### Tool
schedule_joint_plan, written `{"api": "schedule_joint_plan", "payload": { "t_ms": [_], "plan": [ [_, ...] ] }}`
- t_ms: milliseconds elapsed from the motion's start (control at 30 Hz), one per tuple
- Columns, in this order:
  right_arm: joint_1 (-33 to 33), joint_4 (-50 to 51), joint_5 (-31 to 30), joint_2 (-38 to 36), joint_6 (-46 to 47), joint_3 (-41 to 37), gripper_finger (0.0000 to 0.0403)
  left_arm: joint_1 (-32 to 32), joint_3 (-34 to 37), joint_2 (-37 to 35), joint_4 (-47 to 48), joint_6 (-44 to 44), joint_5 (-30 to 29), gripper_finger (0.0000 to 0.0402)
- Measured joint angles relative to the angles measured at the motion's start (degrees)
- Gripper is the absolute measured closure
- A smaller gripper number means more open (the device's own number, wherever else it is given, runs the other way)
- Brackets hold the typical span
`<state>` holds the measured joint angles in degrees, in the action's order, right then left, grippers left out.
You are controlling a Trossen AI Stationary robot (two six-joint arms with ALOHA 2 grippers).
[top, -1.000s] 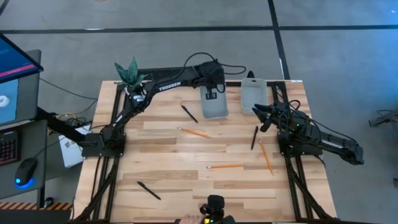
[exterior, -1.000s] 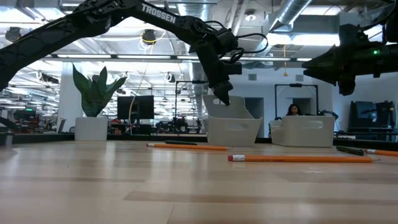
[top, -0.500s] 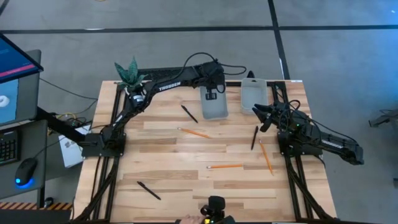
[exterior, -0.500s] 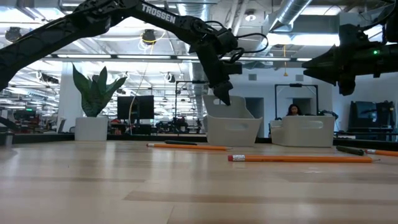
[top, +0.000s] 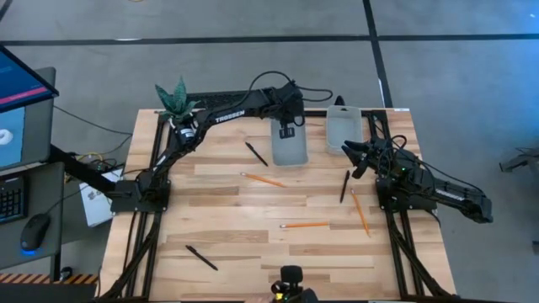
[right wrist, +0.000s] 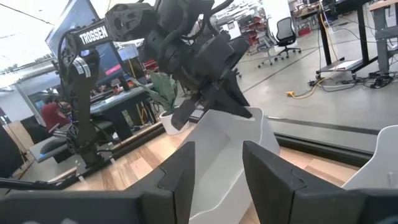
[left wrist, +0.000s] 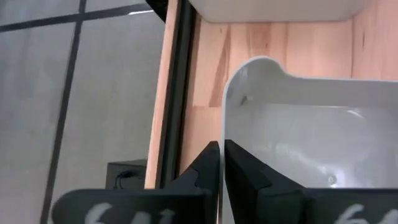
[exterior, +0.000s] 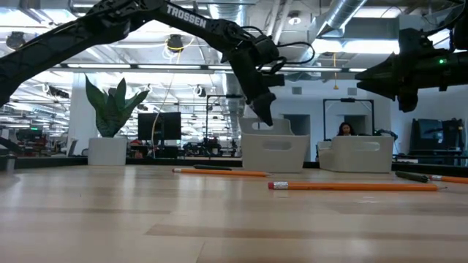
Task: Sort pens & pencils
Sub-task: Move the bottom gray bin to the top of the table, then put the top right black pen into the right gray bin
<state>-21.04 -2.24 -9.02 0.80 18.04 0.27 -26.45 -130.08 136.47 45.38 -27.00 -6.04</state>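
Observation:
My left gripper (top: 286,130) reaches to the table's far middle and is shut on the left grey bin (top: 291,147). A second grey bin (top: 344,130) stands to its right. Three black pens (top: 256,153) (top: 344,186) (top: 201,257) and three orange pencils (top: 263,179) (top: 305,225) (top: 360,212) lie flat on the wood. My right gripper (right wrist: 214,180) waits open at the table's right side, level, beside the right bin, with nothing between its fingers. My left gripper pinches the left bin's rim (left wrist: 224,118) at the bin's far end, the thin wall running into the gap between the two fingers, one inside and one outside. The fingers slant down from the far side. The bin (exterior: 274,150) sits level, its bottom on the table.
A potted plant (top: 177,101) stands at the table's far left corner. Cables run along the far edge behind the bins. In the low view one pencil (exterior: 351,186) lies nearest, with another pencil (exterior: 219,172) behind it. Bare wood lies in the near middle.
My left gripper has rolled at the wrist without leaving its place. The left bin, which stood tipped with one end of its rim raised, has come down and now sits level on the table. The gripper stays shut on its rim.

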Motion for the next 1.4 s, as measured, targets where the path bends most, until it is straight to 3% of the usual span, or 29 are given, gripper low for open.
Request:
{"api": "schedule_joint_plan", "payload": {
  "t_ms": [233, 467, 833, 1400],
  "plan": [
    [0.06, -0.03, 0.07, 0.07, 0.0, -0.02, 0.0246, -0.4, 0.22, 2.93, -0.57, 0.04, -0.69, 0.039],
    [0.81, 0.13, 0.24, 1.18, 0.0, 0.0, 0.0246, -0.26, -0.09, 5.16, -6.58, -3.97, -6.28, 0.039],
    [1.14, 0.11, 0.2, 2.67, 0.0, -0.01, 0.0246, -0.38, 0.66, 5.22, -6.98, -3.77, -6.28, 0.0385],
    [1.14, 0.07, 0.17, 2.64, 0.0, 0.0, 0.0246, -0.65, 0.66, 5.22, -11.26, -7.96, -8.28, 0.0282]
  ]
}}
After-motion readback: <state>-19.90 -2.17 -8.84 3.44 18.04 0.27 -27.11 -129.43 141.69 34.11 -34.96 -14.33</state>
